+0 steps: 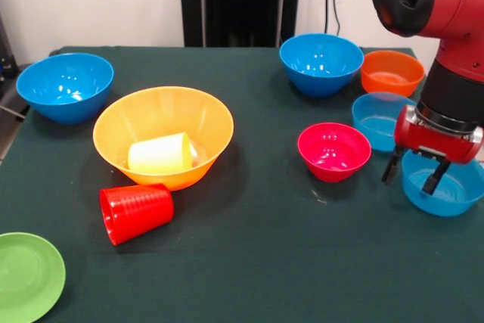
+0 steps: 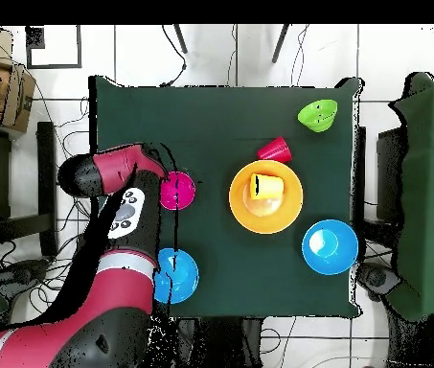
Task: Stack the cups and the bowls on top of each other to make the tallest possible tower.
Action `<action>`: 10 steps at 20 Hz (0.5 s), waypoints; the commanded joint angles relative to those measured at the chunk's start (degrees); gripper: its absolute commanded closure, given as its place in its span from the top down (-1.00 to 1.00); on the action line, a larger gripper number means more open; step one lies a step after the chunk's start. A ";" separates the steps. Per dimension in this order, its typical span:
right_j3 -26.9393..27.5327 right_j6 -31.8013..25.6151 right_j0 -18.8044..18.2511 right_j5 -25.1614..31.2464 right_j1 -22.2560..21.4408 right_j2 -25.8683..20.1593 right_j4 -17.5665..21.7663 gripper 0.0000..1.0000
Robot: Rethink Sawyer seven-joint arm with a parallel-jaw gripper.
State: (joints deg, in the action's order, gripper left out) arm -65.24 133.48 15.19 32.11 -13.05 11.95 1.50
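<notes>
The big yellow-orange bowl (image 1: 162, 134) (image 2: 265, 197) stands on the table with the yellow cup (image 1: 159, 153) (image 2: 267, 185) lying on its side inside it. The red ribbed cup (image 1: 136, 212) (image 2: 274, 149) lies on its side just in front of that bowl. My gripper (image 1: 414, 174) is open and empty, hanging at the rim of a pale blue bowl (image 1: 446, 185), to the right of the pink-red bowl (image 1: 333, 150) (image 2: 177, 190). Another pale blue bowl (image 1: 378, 117) and the orange bowl (image 1: 392, 71) lie behind it. In the overhead view the arm hides the gripper.
Deep blue bowls stand at the far left (image 1: 65, 85) (image 2: 330, 246) and far centre-right (image 1: 321, 63) (image 2: 176, 275). The light green bowl (image 1: 26, 274) (image 2: 318, 116) sits at the near left corner. The table's green cloth (image 1: 249, 262) runs between them.
</notes>
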 commanded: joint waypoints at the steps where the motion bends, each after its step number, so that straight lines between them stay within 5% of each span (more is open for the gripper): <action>1: 2.54 3.68 0.48 3.20 1.05 -2.38 0.33 1.00; 10: 2.24 6.94 1.41 -0.44 1.06 0.10 -0.16 1.00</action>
State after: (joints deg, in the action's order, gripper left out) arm -64.75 133.48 15.62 32.11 -12.46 13.74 1.48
